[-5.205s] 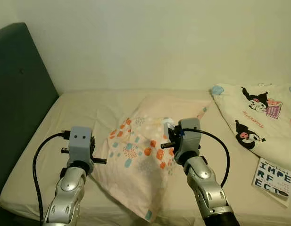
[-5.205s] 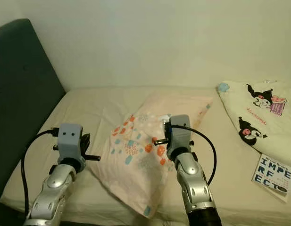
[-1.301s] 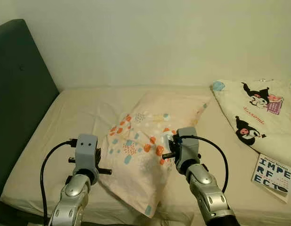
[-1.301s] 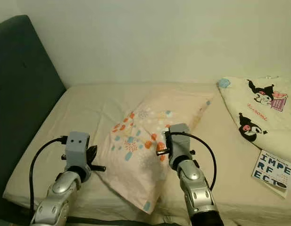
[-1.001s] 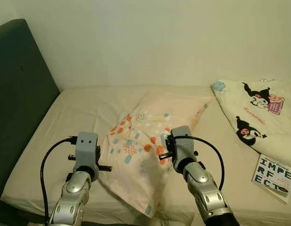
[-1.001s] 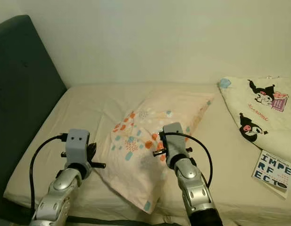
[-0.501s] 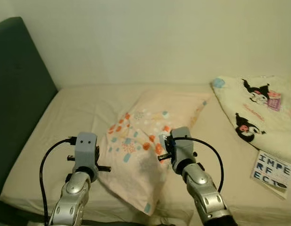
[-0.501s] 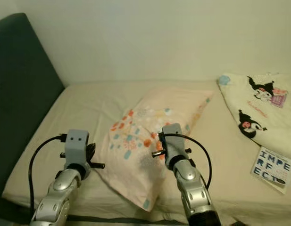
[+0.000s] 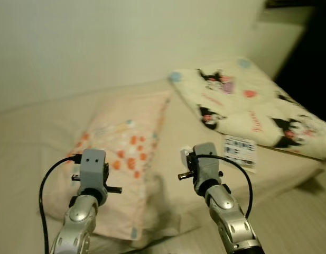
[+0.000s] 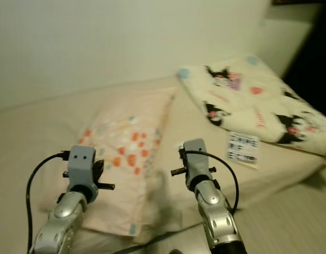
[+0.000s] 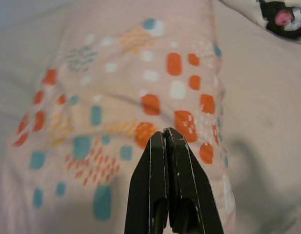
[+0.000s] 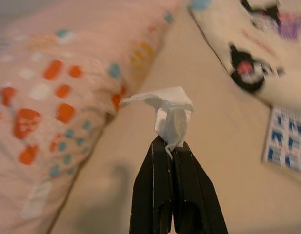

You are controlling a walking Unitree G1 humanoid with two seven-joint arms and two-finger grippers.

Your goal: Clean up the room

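Crumpled thin white tissue (image 12: 167, 116) pinched at matt black right gripper (image 12: 172, 146) tips, soft matt printed cloth pillow (image 11: 126, 97) beyond left gripper (image 11: 165, 134), brushed silver metal arms.

A patterned pillow (image 10: 128, 143) lies on the bed (image 10: 36, 127) beside a cartoon-print blanket (image 10: 258, 95).

Dim warm indoor light, head views softened by motion blur, far right corner lost in shadow, wrist backgrounds defocused.
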